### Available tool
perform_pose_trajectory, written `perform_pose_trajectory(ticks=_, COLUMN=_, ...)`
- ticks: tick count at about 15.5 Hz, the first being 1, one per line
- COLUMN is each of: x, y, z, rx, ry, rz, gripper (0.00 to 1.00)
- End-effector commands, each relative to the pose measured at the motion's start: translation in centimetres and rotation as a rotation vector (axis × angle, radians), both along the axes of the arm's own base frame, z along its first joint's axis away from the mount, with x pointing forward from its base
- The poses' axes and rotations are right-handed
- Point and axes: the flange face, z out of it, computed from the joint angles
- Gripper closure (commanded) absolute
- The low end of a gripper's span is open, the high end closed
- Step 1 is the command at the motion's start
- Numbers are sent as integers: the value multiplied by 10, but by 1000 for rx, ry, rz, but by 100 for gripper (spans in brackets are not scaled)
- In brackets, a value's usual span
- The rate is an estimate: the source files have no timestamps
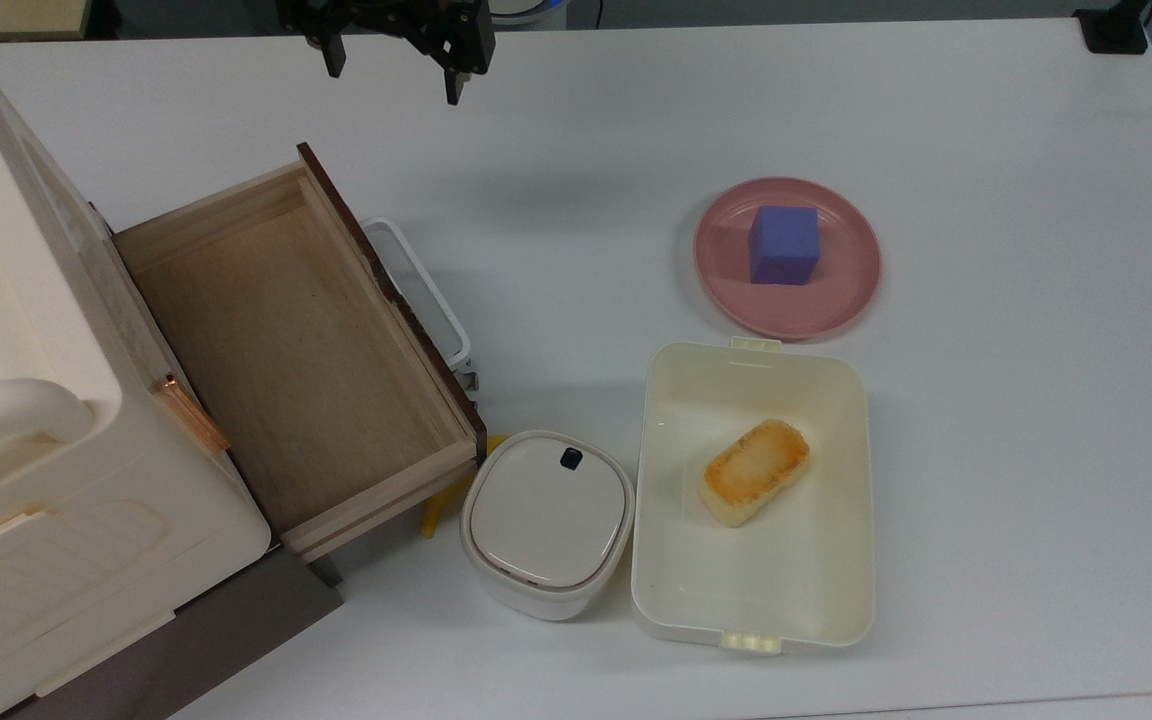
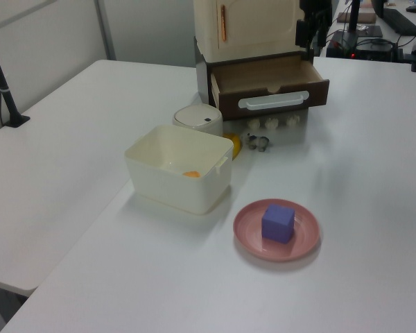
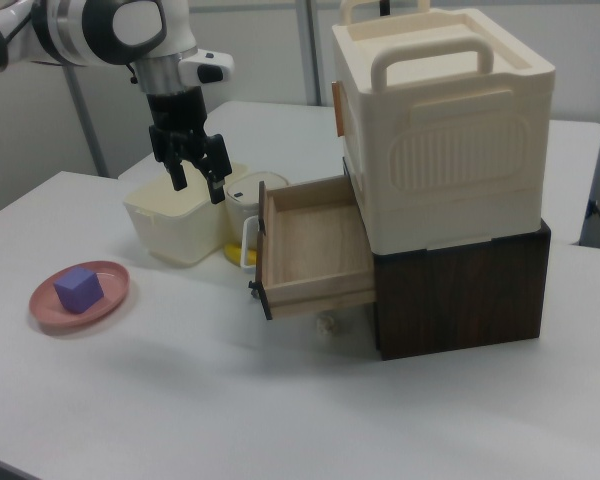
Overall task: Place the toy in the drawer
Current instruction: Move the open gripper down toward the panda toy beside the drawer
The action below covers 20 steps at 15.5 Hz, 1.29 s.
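Observation:
The toy (image 2: 258,142), a small black-and-white panda, lies on the table just in front of the drawer's dark front panel, beside a yellow piece. The drawer (image 1: 286,340) of light wood is pulled out with nothing in it, its white loop handle (image 1: 423,290) facing the table; I also see the drawer (image 2: 263,73) (image 3: 310,240) in both side views. My gripper (image 1: 394,75) hangs open in the air beyond the drawer's far end, well away from the toy, with nothing between its fingers. In the right view the gripper (image 3: 198,185) is above the table, left of the drawer.
A pink plate (image 1: 836,300) carries a purple cube (image 1: 783,245). A cream tub (image 1: 751,590) holds a toasted bread-like piece (image 1: 754,472). A white lidded container (image 1: 546,522) and a yellow piece (image 1: 433,520) sit at the drawer's corner. A cream box (image 3: 450,130) tops the cabinet.

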Motion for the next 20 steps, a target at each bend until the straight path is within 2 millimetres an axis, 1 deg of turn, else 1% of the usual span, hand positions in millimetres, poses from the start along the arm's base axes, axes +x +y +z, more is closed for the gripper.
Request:
perform_pose_trajectory(ticks=1, x=-3, y=3, z=-15, rx=12, ry=-11, rz=22, gripper=0)
perform_pose_trajectory(ticks=2, x=-7, y=12, z=-27, rx=10, ry=1, rz=40, gripper=0)
perform_pose_trajectory(ticks=4, x=-9, y=35, z=-43, rx=-8, ry=-11, rz=64, gripper=0)
perform_pose_trajectory(ticks=5, x=-11, y=41, z=-49, rx=-11, ry=-16, rz=21, gripper=0)
perform_pose_trajectory(ticks=6, x=-11, y=52, z=-56, rx=-26, ry=-22, rz=-24, gripper=0)
perform_pose_trajectory(ticks=7, x=-15, y=67, z=-71, rx=-87, ry=-61, rz=-60, gripper=0)
perform_pose_trajectory(ticks=8, x=-24, y=72, z=-75, rx=-104, ry=-116, rz=-80, gripper=0)
perform_pose_trajectory(ticks=9, x=-40, y=84, z=-86, rx=-112, ry=-190, rz=-82, gripper=0)
perform_pose_trajectory(ticks=10, x=-47, y=88, z=-88, rx=-119, ry=-240, rz=-80, gripper=0)
perform_pose_trajectory(ticks=12, x=-55, y=88, z=-89, rx=-134, ry=-297, rz=-124, gripper=0)
perform_pose_trajectory(ticks=13, x=-58, y=92, z=-96, rx=-157, ry=-304, rz=-125, gripper=0)
perform_pose_trajectory(ticks=14, x=-61, y=97, z=-109, rx=-187, ry=-337, rz=-125, gripper=0)
perform_pose_trajectory(ticks=16, x=-61, y=88, z=-125, rx=-203, ry=-423, rz=-169, gripper=0)
perform_pose_trajectory(ticks=18, x=-63, y=88, z=-139, rx=-229, ry=-460, rz=-185, gripper=0)
perform_pose_trajectory(ticks=19, x=-67, y=91, z=-160, rx=-267, ry=-460, rz=-178, gripper=0)
perform_pose_trajectory(ticks=20, x=-64, y=98, z=-178, rx=-285, ry=-464, rz=-192, gripper=0)
